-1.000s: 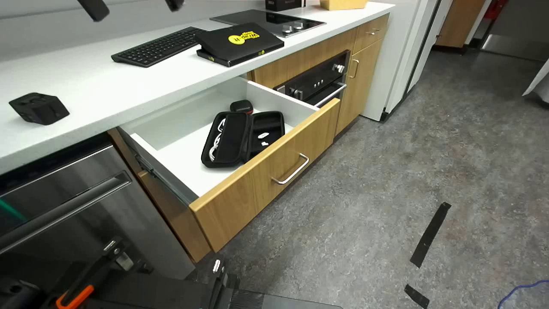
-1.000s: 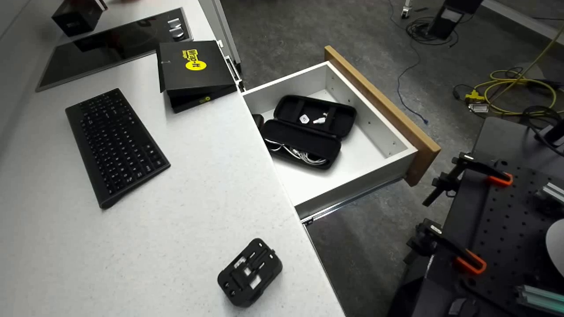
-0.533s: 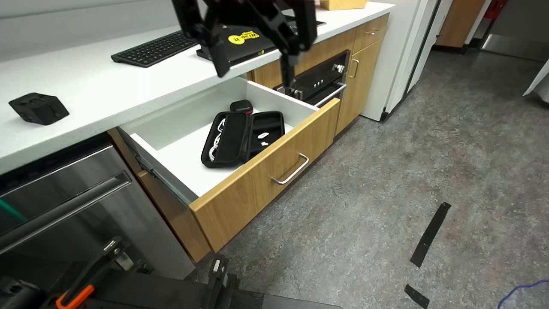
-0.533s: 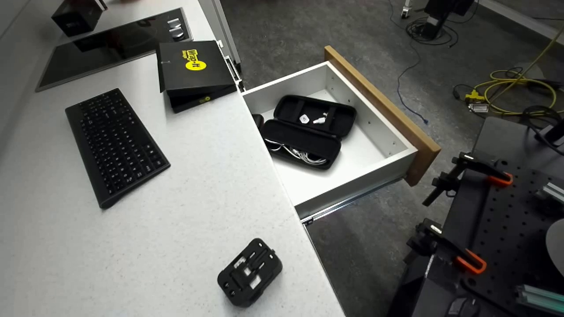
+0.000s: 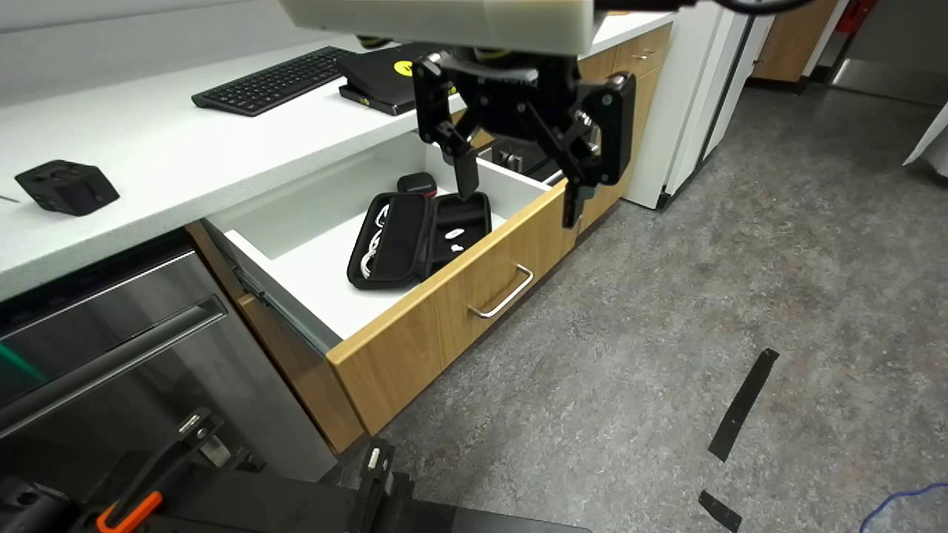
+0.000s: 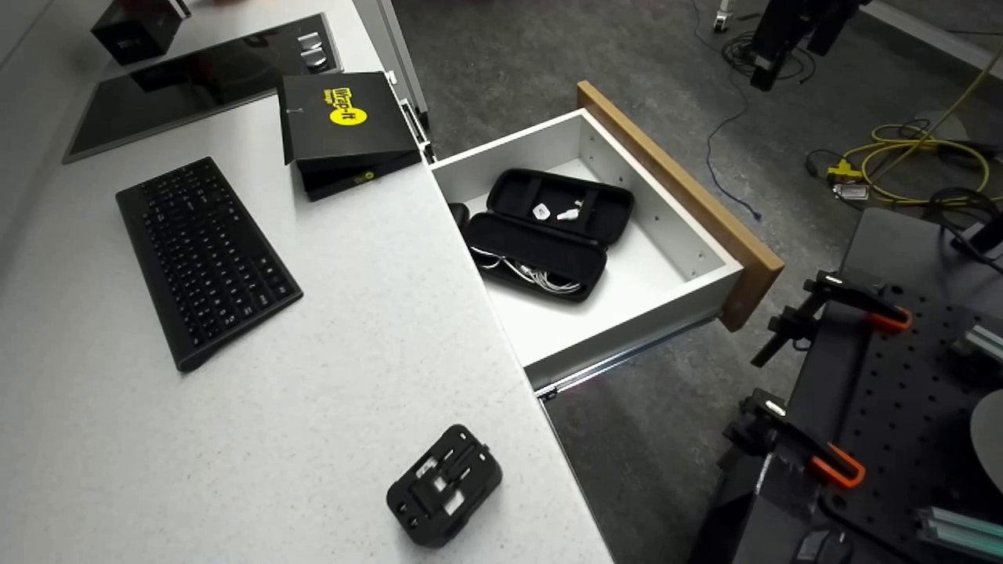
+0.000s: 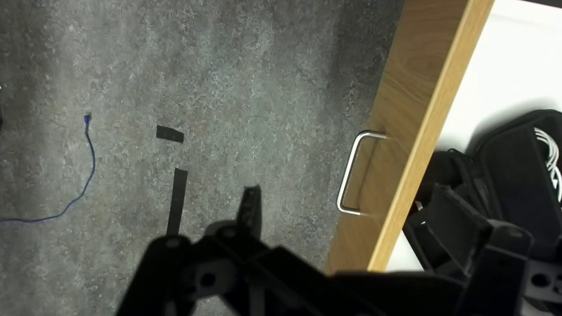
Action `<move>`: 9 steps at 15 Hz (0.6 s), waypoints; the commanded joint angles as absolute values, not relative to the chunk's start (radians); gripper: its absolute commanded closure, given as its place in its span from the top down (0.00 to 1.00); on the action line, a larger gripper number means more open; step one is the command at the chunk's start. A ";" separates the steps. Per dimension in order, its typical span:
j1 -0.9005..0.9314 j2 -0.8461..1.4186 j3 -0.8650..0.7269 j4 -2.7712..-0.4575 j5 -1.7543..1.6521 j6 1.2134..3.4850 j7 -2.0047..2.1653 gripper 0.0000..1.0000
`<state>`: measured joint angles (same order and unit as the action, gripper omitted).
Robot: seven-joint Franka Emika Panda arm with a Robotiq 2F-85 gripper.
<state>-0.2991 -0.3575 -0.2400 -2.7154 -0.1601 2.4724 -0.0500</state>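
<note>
At twelve o'clock in an exterior view is a broad, boxy casing (image 5: 444, 21) of pale cream with slanting ends. Yellow-green patches (image 5: 492, 53) show along its underside, and a thick black cable (image 5: 763, 7) curves at the casing's three o'clock. The tool (image 5: 518, 209) is black, with light lettering (image 5: 511, 78) across its body, too blurred to read. Angular linkage bars (image 5: 546, 139) join at small round pins (image 5: 521, 108), and pale screw heads (image 5: 607, 99) dot the chunky knuckles (image 5: 618, 137). The fingertips (image 5: 466, 176) are slim, straight and matte. In the wrist view, a narrow black pad (image 7: 250, 206) lies near seven o'clock, a wider dark-grey one near four; dark round holes (image 7: 207, 279) mark the joints.
</note>
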 commanded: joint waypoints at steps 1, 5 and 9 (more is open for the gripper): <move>-0.302 -0.362 -0.237 -2.714 -0.159 2.469 -0.051 1.00; -0.331 -0.232 -0.213 -2.669 -0.198 2.546 0.063 1.00; -0.398 -0.003 -0.221 -2.586 -0.312 2.710 0.262 1.00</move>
<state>-0.3394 -0.2003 -0.2310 -2.6797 -0.2138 2.6001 0.1123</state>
